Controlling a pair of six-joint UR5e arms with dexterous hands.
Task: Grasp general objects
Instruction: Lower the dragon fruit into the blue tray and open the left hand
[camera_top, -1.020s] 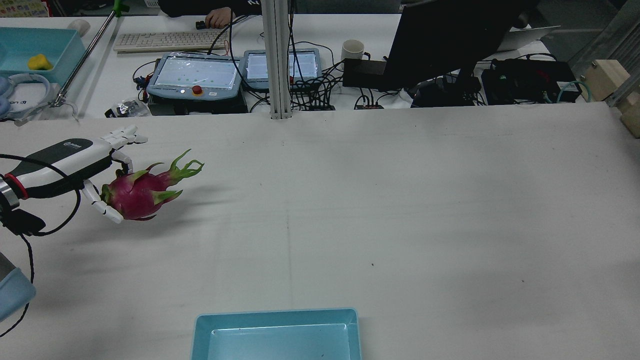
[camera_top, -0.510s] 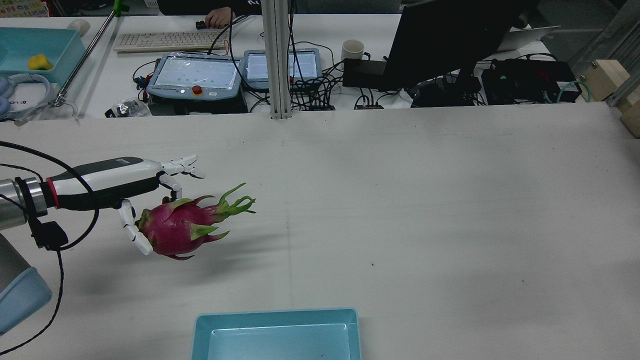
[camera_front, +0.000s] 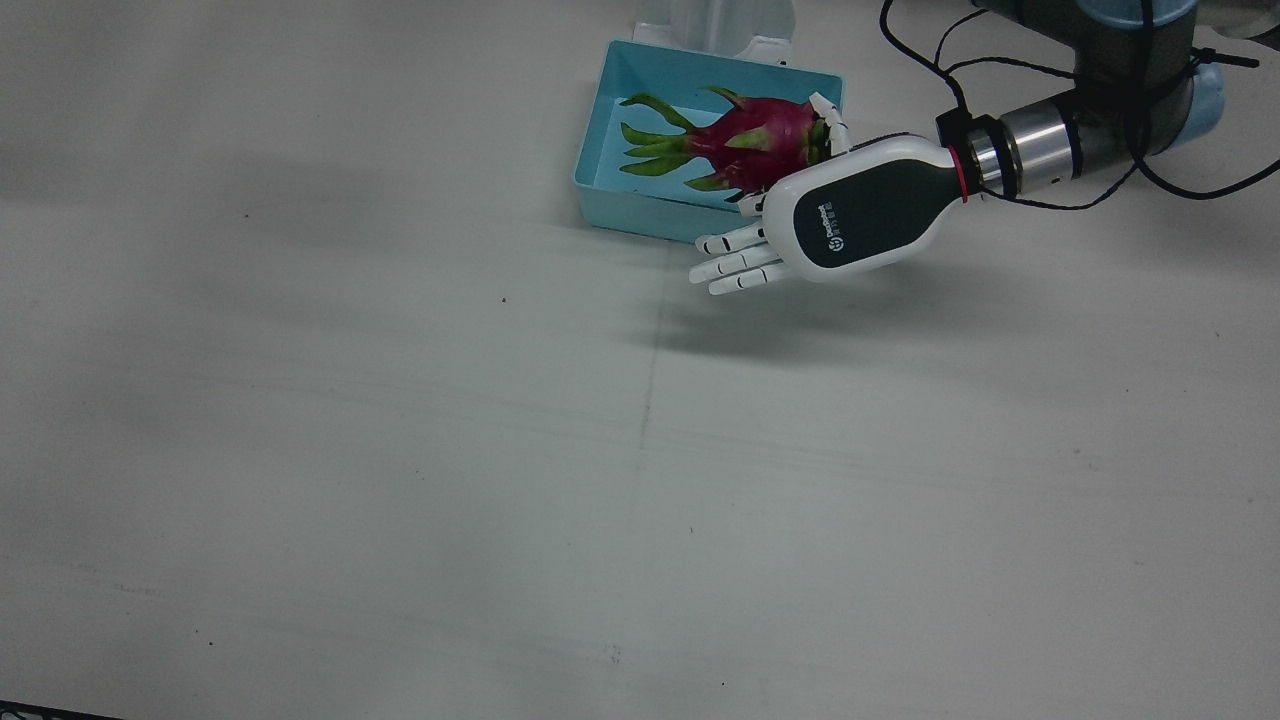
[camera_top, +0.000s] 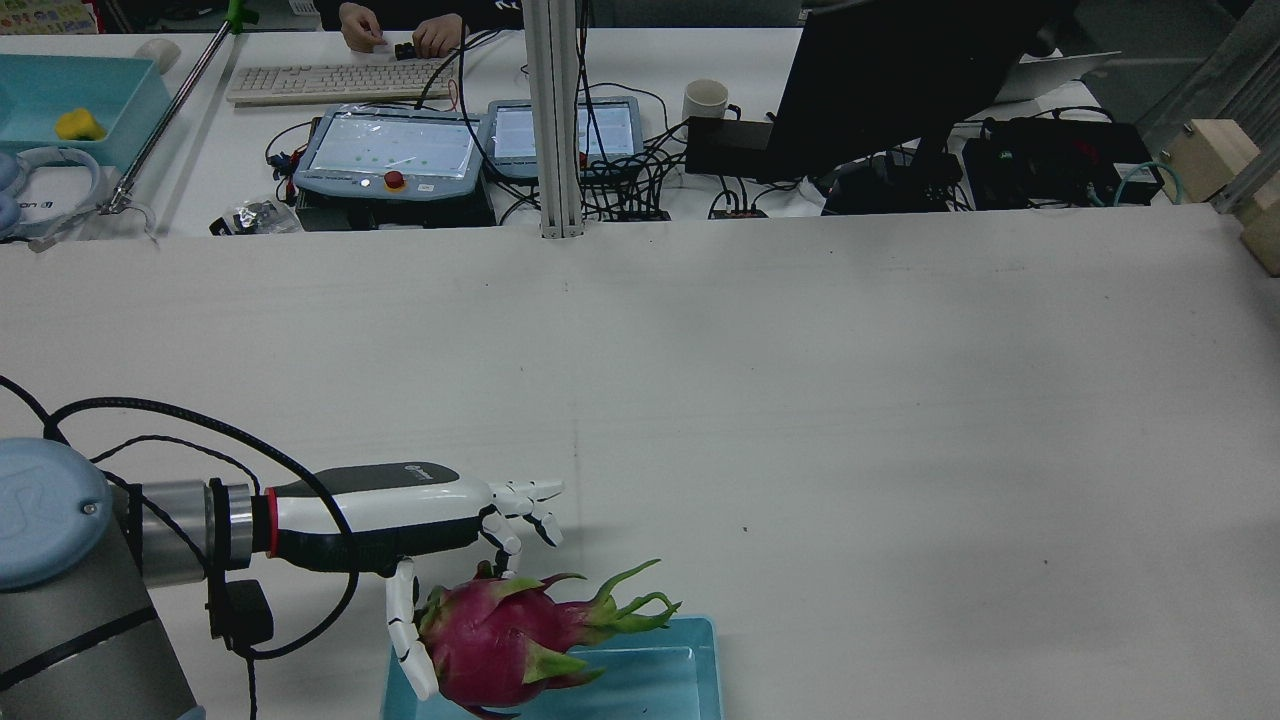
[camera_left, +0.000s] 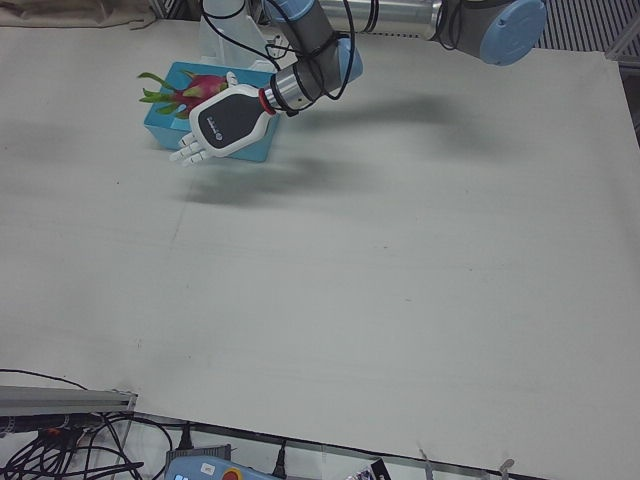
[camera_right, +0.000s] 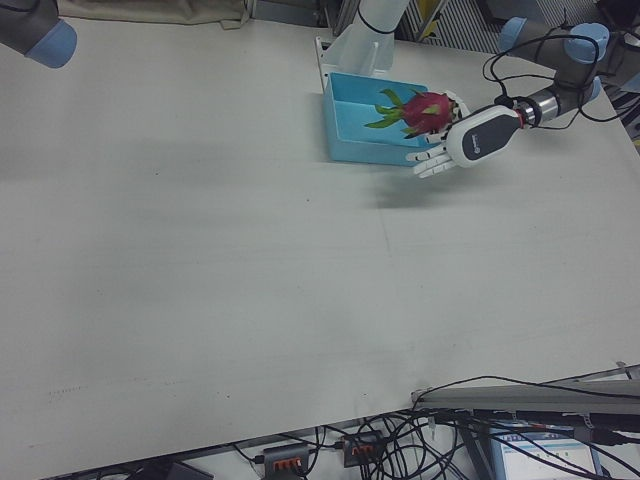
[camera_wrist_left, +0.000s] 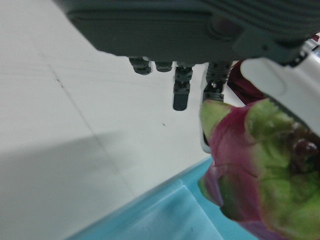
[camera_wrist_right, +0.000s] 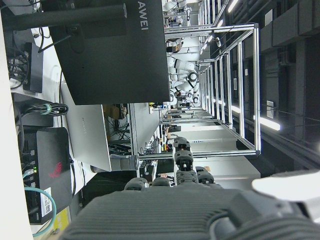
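A pink dragon fruit (camera_top: 510, 635) with green scales is held in my left hand (camera_top: 400, 520), pinched at its blunt end while the other fingers (camera_front: 735, 265) stick out straight. The fruit hangs over the light blue tray (camera_top: 690, 680), leafy tip pointing toward the tray's right edge. It also shows in the front view (camera_front: 760, 140) over the tray (camera_front: 600, 170), beside the hand (camera_front: 860, 205). The left hand view shows the fruit (camera_wrist_left: 260, 165) close up above the tray's rim (camera_wrist_left: 150, 215). My right hand (camera_wrist_right: 175, 215) shows only in its own view, raised off the table and holding nothing.
Behind the table's far edge stand two teach pendants (camera_top: 390, 150), a keyboard (camera_top: 330, 80), a monitor (camera_top: 900, 80) and tangled cables. An aluminium post (camera_top: 555, 120) rises at the far edge. The right arm's elbow (camera_right: 40, 30) sits at the table's corner.
My left hand has carried the dragon fruit from the far left of the table toward the robot and rightward, until it hangs over the blue tray. The grip has eased a little.
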